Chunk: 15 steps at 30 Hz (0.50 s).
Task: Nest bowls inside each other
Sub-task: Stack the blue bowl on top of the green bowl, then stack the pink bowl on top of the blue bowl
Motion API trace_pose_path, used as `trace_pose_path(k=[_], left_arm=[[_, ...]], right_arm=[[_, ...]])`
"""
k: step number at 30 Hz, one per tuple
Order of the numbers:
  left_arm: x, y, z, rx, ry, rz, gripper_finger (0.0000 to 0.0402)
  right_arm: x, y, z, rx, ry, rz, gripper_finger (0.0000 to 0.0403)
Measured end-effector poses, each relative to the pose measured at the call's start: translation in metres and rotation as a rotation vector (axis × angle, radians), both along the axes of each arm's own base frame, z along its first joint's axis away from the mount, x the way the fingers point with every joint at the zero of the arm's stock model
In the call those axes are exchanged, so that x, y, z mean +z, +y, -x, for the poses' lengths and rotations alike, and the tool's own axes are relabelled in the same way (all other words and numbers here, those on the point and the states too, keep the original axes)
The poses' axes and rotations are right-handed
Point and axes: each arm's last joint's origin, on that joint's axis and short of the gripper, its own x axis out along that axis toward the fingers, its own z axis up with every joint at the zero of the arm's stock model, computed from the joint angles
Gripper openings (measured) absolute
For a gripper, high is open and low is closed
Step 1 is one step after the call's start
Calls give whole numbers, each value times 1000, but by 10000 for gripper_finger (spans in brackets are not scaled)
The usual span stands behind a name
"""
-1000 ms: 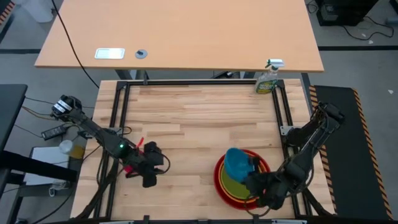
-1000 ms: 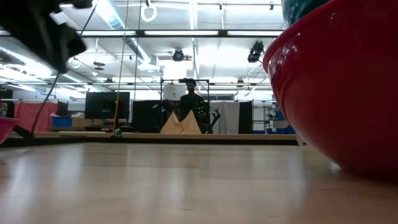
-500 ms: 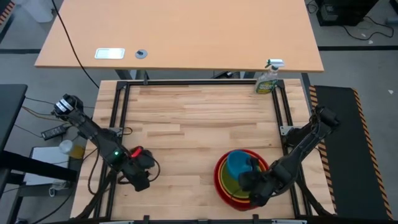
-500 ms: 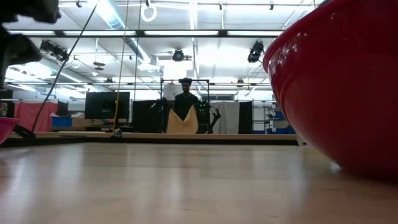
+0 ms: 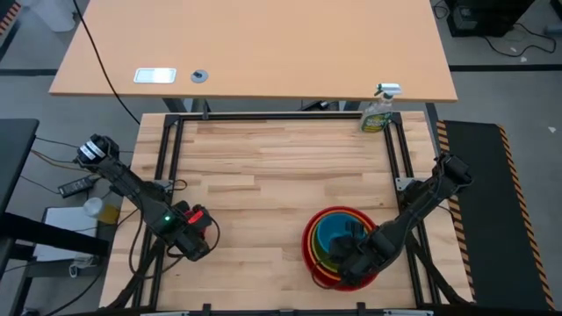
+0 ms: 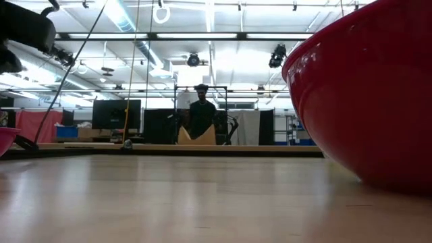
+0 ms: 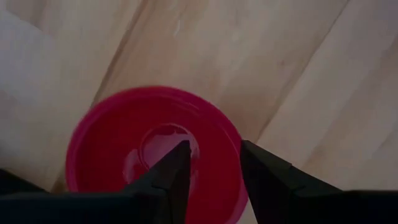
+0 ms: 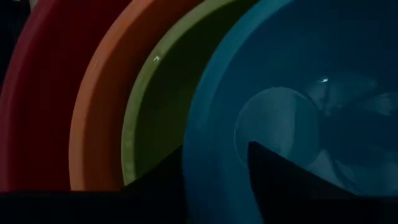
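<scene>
The red bowl (image 5: 309, 254) stands near the table's right front with the orange bowl (image 8: 93, 106), the lime green bowl (image 8: 155, 106) and the blue bowl (image 5: 334, 230) nested in it. My right gripper (image 8: 214, 155) hangs open over them, pointing down, one finger inside the blue bowl's rim and one outside. At the table's left front the small pink bowl (image 7: 118, 155) rests upright on the wood. My left gripper (image 7: 214, 149) stands open above it, pointing down, one finger over its hollow and one beyond its rim.
A green spray bottle (image 5: 379, 110) stands at the table's far right corner. A black frame (image 5: 263, 117) runs round the table top, with a lighter desk (image 5: 263, 44) beyond it. The wood between the two grippers (image 5: 263, 193) lies bare. A person (image 6: 201, 118) stands far off in the room.
The blue bowl, raised and tilted over the stack a second ago, now sits off-centre inside the green bowl. My right gripper has sunk with it and shifted a little toward the table's left. My left gripper has moved left and down over the pink bowl, turning as it went.
</scene>
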Motion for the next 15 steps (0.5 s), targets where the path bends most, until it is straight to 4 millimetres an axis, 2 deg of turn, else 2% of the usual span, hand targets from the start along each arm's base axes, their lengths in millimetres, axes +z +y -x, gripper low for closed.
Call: trace_pose_path(k=[5,8,15], left_arm=[[-1,-2,0,39,6,17,146],[-5,-4,-1,49,29,19,155],[-21,-9,-6,43,112,-8,180]], right_arm=[[0,-1,0,-36,5,-17,216],[0,-1,0,-45,19,-31,241],[0,-7,0,-66,46,-9,249]])
